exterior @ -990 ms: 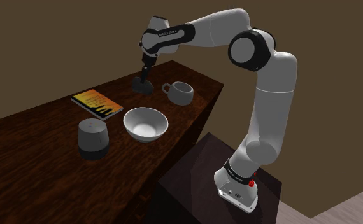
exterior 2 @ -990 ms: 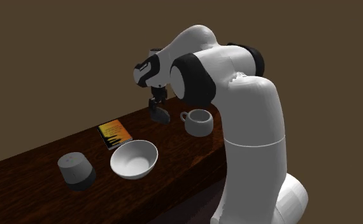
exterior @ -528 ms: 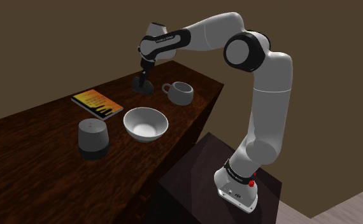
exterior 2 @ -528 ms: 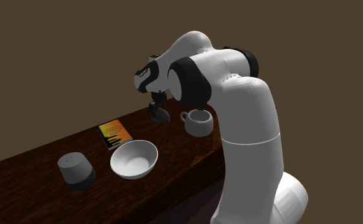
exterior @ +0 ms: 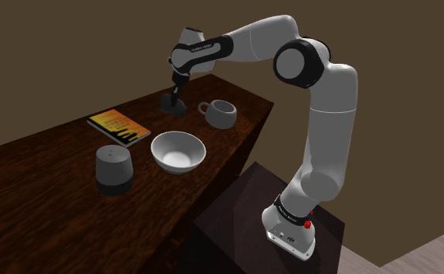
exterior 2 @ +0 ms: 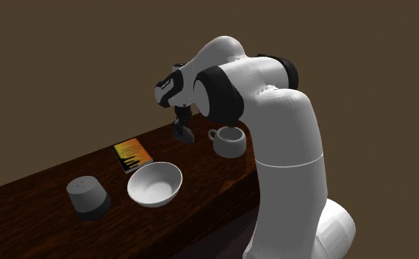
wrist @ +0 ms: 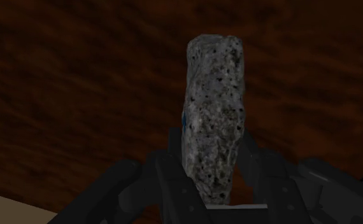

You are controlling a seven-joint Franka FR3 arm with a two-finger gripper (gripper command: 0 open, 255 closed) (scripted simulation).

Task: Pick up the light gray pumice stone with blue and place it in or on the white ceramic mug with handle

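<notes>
The claw [exterior: 175, 94] is clamped on the speckled grey pumice stone [wrist: 213, 121], which still rests on the dark wooden bench [exterior: 49, 187], its long axis pointing straight out from the claw. The white mug [exterior: 220, 114] stands near, to the shoulder view's right; the carry likely goes that way.

On the surface [exterior: 33, 204], seen in the shoulder view, the mug [exterior: 220, 114] stands behind and right of the bowl [exterior: 178, 151], the book [exterior: 118, 127] behind and left of it, the cylinder [exterior: 113, 170] left of it and nearer, and the stone [exterior: 174, 104], held in the claw [exterior: 175, 97], farther behind it.
</notes>
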